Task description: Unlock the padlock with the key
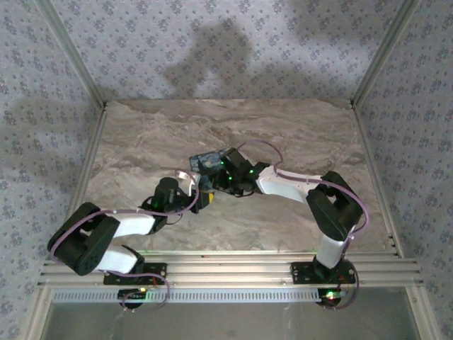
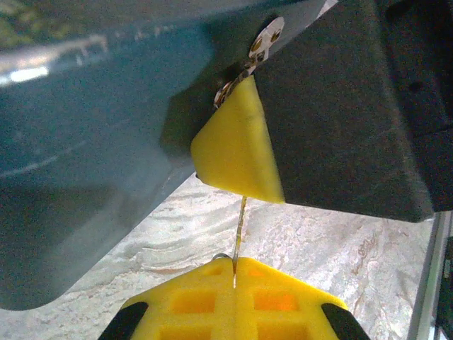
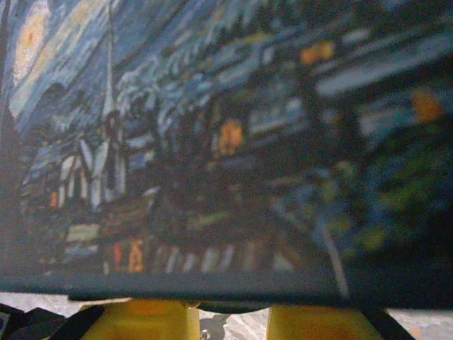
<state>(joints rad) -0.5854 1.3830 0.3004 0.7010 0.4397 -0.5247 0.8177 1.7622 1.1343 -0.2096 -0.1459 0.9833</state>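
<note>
Currently: marble table (image 1: pixel 297 134), both arms meeting at its middle. There the padlock (image 3: pixel 212 142), beside a dark blue box with a swirl print, is clamped in the right gripper (image 3: pixel 230 320), jaws part-open around its body. The left gripper (image 2: pixel 233 276), just beside it, is closed tight on the key (image 2: pixel 241 227), a thin blade seen edge-on, running up to the right gripper's yellow finger pad (image 2: pixel 230 145).
</note>
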